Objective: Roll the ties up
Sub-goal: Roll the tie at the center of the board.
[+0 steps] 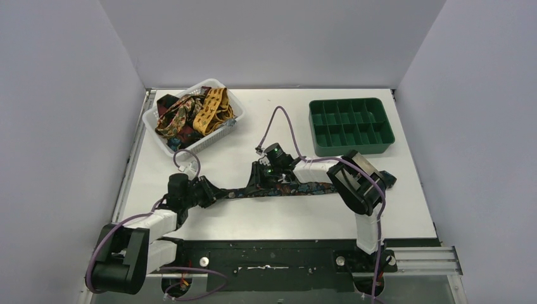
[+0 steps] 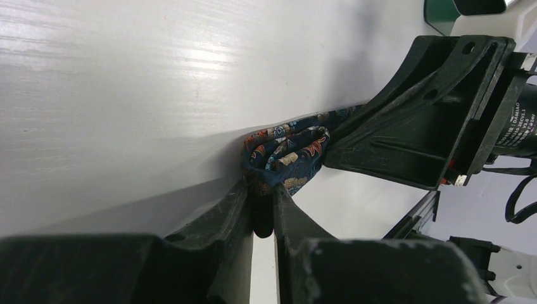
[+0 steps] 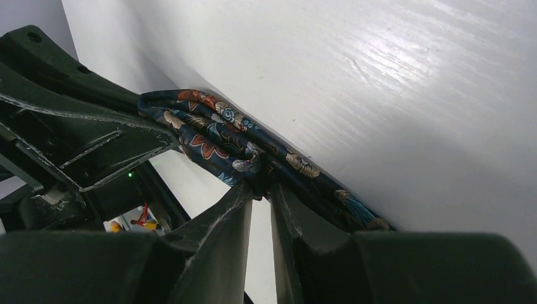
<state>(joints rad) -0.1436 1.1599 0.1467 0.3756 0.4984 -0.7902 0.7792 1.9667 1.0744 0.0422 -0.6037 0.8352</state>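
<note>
Floral tie (image 1: 310, 188), long axis left-right — left hand (image 2: 259, 190), right hand (image 3: 263, 189) each pinching it

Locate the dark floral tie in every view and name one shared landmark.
Top external: floral tie stretched left-right at mid-frame.
Left wrist: tie bunched mid-frame, above the left gripper.
Right wrist: tie centre-left, above the right gripper.
Shared landmark: white table.

White basket (image 1: 209, 137) back left, green divided tray (image 1: 351, 149) back right, on table (image 1: 266, 107).
</note>
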